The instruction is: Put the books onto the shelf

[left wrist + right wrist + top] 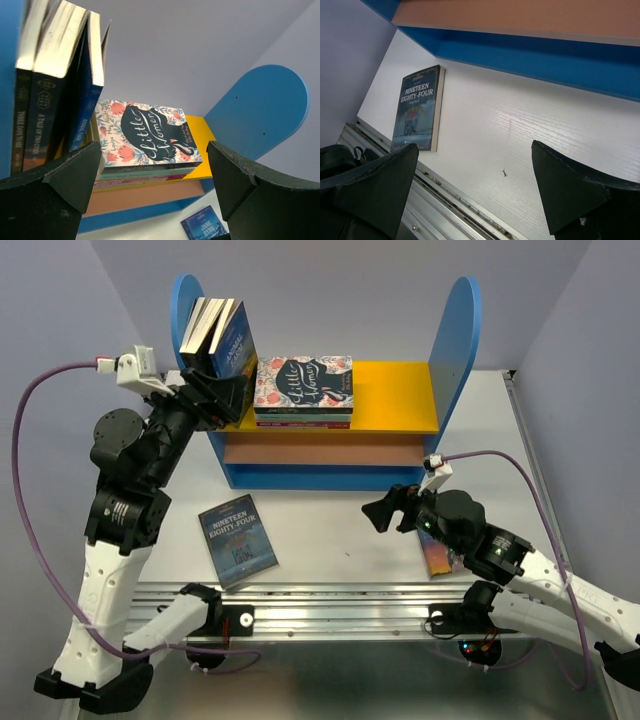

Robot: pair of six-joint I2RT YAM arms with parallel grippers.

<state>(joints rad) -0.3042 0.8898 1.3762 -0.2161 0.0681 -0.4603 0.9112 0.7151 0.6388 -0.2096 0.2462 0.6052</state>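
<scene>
1. Shelf (455, 340) stands at the upper centre of the overhead view, at the far side of the white bench (330, 530).
2. Three standing books (218, 335) lean against the shelf's left blue panel on the yellow upper board, page edges up.
3. Floral book (303, 380) lies flat just right of them, on top of a small stack (303, 418) of flat books on the same board.
4. Dark blue book (237, 540), title Nineteen Eighty-Four, lies face up on the bench at lower left of centre, in front of the shelf and apart from it.
5. Jane Eyre book (202, 226) lies on the bench at lower right, in the overhead view largely covered by the right arm.
6. Left pincer (154, 160): released, jaws wide, nothing between them. It sits close by the upper part of the standing books; I cannot tell whether it touches them.
7. Right pincer (475, 160): released, jaws wide, grasping nothing. It hangs low over bare bench in front of the shelf's blue base.
</scene>
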